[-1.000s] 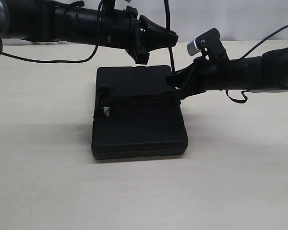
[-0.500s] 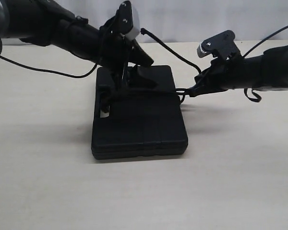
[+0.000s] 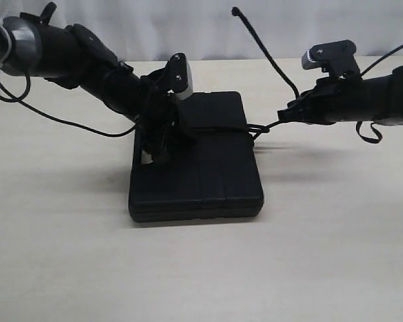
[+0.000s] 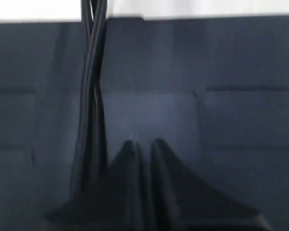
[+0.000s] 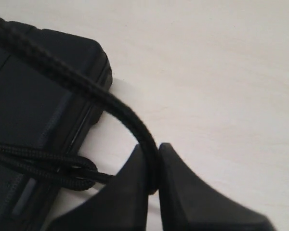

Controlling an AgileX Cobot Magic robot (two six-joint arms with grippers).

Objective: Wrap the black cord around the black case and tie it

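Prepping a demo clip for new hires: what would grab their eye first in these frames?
The black case lies flat mid-table, and both arms are working at it. The right jaws, just off the case's right edge, are shut on the black cord, whose free end arcs up into the air. The left jaws, shut, sit low over the case's left part, beside two twisted cord strands.

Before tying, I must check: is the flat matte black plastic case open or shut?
Shut: the black plastic case lies flat, its halves meeting along the front seam without a gap.
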